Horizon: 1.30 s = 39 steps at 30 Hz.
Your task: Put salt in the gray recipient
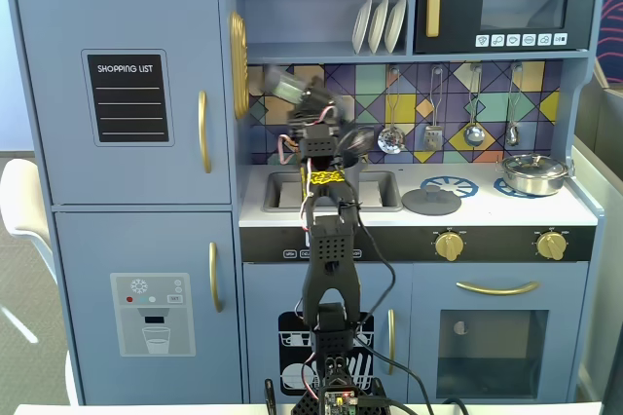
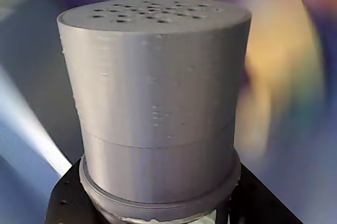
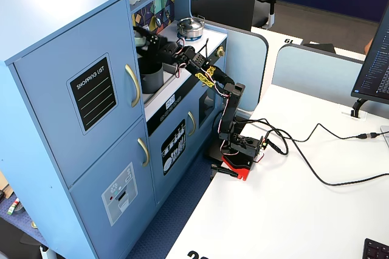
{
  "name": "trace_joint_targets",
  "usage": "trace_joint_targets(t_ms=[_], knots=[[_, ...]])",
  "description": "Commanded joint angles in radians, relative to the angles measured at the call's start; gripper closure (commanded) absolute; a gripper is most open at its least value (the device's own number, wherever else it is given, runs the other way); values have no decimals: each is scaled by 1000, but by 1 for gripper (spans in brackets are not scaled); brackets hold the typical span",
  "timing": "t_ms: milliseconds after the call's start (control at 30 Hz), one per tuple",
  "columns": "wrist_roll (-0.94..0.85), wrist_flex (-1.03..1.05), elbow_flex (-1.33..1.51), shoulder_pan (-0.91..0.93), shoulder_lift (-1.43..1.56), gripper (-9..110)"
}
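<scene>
Salt shaker [image 2: 155, 103], perforated top toward the wrist camera, sits pinched around its middle in the tool [image 1: 292, 89], raised above the toy kitchen's sink [image 1: 282, 191]. Gray pot [image 3: 152, 76] stands in that sink, below the tool.

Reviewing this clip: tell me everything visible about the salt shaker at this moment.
The salt shaker fills the wrist view: a matte gray cylinder, plastic by its look, with a flat top dotted with small holes, a faint seam around its body and a raised ring at the gray cap's lower edge. The gripper holds it around the middle; black gripper parts show on both sides. In a fixed view it is a motion-blurred gray shape, raised and tilted above the toy kitchen's sink. No label shows.
</scene>
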Motion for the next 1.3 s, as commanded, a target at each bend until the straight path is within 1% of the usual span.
trace_joint_targets(t_ms=[0,100,200,233,267,333,433,567,767,1267], knots=[[-692,-5,-40,239,86,101],[-1109,-26,-106,430,55,101],[-1536,-130,-115,601,23,101],[-1651,-170,-110,655,9,101],[-1738,-198,-107,698,-5,101],[-1839,-219,-100,764,-35,101],[-1927,-225,-52,822,-72,101],[-1988,-385,121,867,-86,101],[-1983,-523,256,879,-120,101],[-1896,-551,307,818,-156,101]])
